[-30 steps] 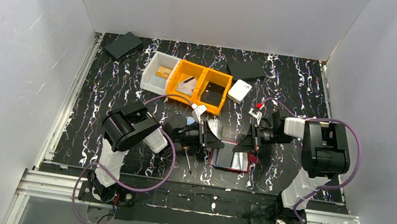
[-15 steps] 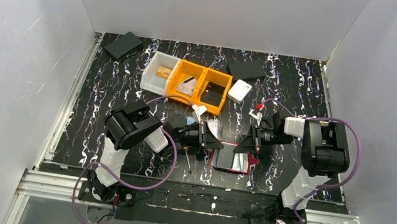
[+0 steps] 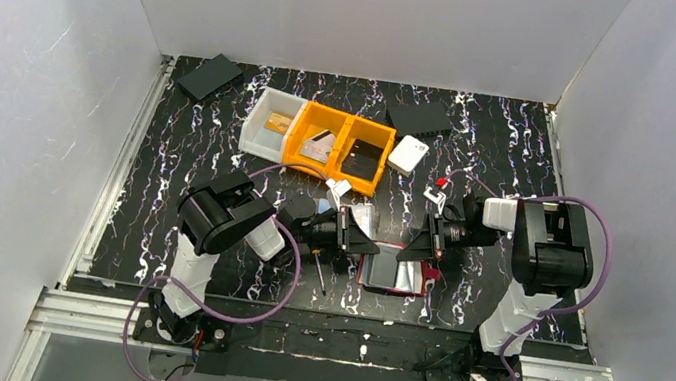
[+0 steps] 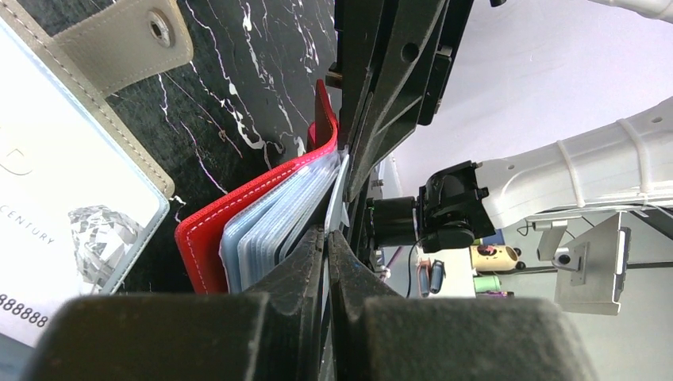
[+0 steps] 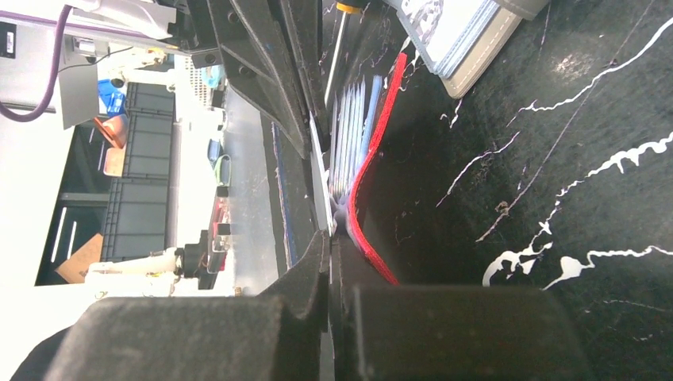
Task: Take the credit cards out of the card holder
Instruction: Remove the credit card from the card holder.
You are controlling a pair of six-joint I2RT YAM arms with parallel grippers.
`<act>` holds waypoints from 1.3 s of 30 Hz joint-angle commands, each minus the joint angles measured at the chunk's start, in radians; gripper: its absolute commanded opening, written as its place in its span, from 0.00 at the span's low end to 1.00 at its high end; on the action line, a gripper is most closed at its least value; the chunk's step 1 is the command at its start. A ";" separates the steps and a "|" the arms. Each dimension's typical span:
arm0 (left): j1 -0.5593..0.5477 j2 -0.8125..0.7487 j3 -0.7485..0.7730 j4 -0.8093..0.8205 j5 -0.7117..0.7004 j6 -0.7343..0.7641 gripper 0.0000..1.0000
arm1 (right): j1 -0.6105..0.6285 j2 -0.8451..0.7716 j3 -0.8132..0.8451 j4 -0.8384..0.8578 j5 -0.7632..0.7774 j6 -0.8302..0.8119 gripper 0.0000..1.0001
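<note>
Overhead view of a black marbled table (image 3: pixel 173 186) with white walls around it. At lower centre lies an open red card holder (image 3: pixel 391 271), its stack of clear sleeves (image 4: pixel 266 234) fanned upward. The left gripper (image 3: pixel 368 247) comes in from the left and the right gripper (image 3: pixel 412 250) from the right, meeting over the holder.

In the left wrist view the fingers (image 4: pixel 305 262) are pressed together on a thin pale leaf at the sleeves' outer edge. Whether that leaf is a card or a sleeve cannot be told. In the right wrist view the jaws are likewise closed, pinching a thin pale leaf at the side of the sleeves.

The credit cards sit inside those sleeves, showing only as thin edges, one light blue (image 5: pixel 371 103).

Just above and left of the red holder lies a grey snap wallet (image 4: pixel 119 48) with a white card in its window. Across the upper centre stand a white bin (image 3: pixel 271 124) and two orange bins (image 3: pixel 340 150), cards inside, with a white card (image 3: pixel 407 153) to their right
</note>
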 commanded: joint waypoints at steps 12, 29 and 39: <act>0.034 -0.066 -0.062 -0.002 0.009 -0.005 0.26 | -0.022 -0.017 0.092 -0.144 0.029 -0.115 0.01; -0.002 -0.422 -0.254 -0.149 -0.116 0.281 0.70 | -0.022 -0.050 0.247 -0.737 0.031 -0.792 0.01; -0.013 -0.334 -0.222 -0.070 -0.048 0.251 0.98 | -0.018 -0.161 0.244 -0.738 0.005 -0.798 0.01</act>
